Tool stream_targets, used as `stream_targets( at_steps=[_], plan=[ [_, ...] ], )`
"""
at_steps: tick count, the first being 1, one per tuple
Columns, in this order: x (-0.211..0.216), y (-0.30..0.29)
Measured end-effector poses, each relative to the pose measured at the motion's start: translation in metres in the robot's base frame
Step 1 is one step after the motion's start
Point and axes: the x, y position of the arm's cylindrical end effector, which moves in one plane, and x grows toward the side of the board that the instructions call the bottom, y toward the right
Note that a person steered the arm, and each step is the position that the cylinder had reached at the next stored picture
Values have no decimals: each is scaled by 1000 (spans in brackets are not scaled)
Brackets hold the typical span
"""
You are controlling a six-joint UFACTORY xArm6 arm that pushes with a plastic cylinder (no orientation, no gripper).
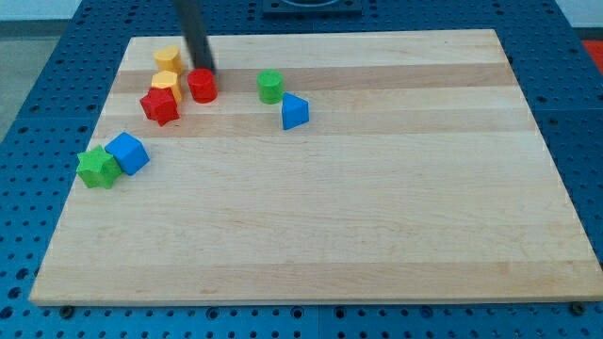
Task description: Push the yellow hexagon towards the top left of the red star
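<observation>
The red star (159,104) lies near the board's top left. A yellow block (166,84), which looks hexagonal, touches the star's upper right side. A second yellow block (168,59) sits just above it; I cannot make out its shape. My tip (206,71) is to the right of the two yellow blocks, about a block's width away. It is at the top edge of a red cylinder (202,86). The rod rises from the tip to the view's top.
A green cylinder (270,86) and a blue wedge-like block (294,111) lie right of the red cylinder. A green star (97,167) and a blue cube (127,152) sit together near the board's left edge (94,141).
</observation>
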Motion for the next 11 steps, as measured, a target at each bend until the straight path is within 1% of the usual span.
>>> stream_targets(
  at_steps=[1,2,3,4,5,6,7,8,9,10,11],
  plan=[
    [1,38],
    [12,56],
    [34,45],
    [9,44],
    [-11,7],
    [2,-41],
    [4,-53],
    [8,-81],
    [29,-109],
    [39,-108],
    [39,-110]
  ],
)
